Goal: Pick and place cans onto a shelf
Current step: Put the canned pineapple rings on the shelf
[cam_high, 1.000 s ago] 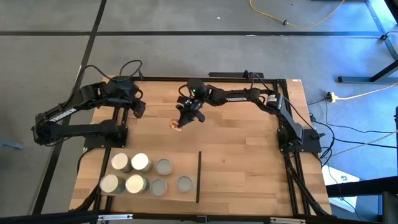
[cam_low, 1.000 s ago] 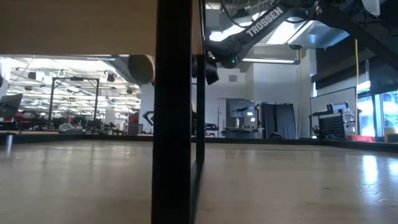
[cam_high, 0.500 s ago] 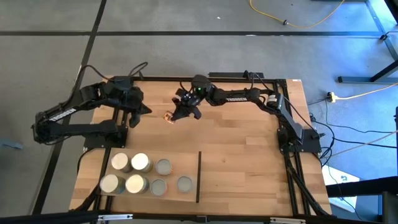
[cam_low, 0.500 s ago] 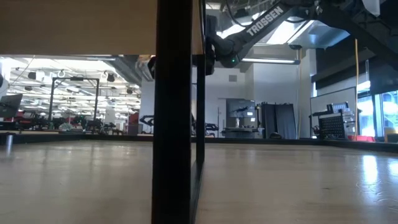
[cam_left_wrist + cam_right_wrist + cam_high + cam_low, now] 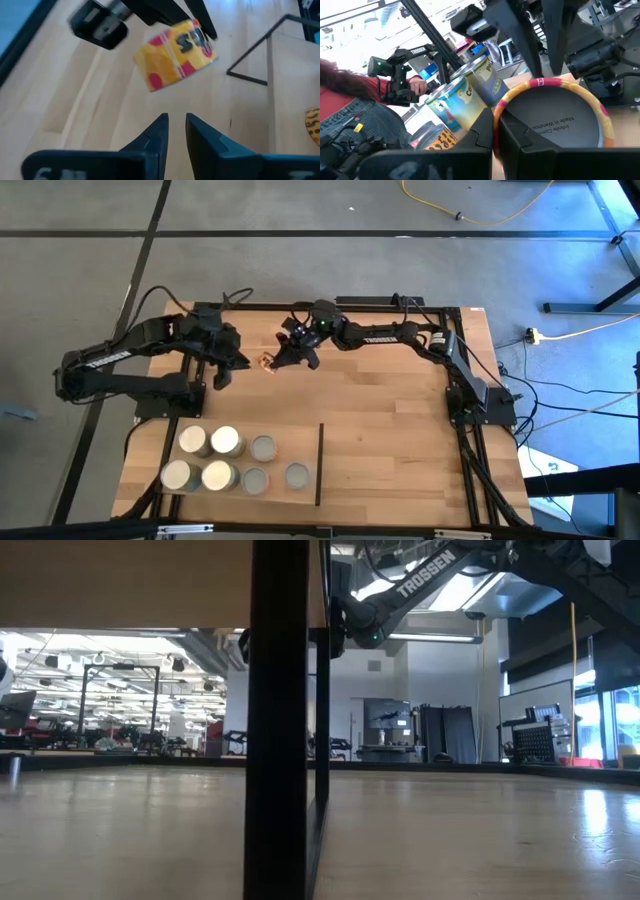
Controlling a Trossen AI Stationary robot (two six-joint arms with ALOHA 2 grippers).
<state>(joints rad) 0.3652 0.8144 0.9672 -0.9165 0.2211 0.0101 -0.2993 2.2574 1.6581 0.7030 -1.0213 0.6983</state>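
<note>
Both arms have swung together at the far side of the surface, and the right gripper now offers its can toward the left gripper. Right jaws are pinched on the can's rim, holding it tilted in the air; left jaws hang just short of it, a narrow gap, gripping nothing. Small, rigid and probably light, its slick yellow label could slip, so take the round body squarely. Seven more cans stand on the shelf, well clear of both.
</note>
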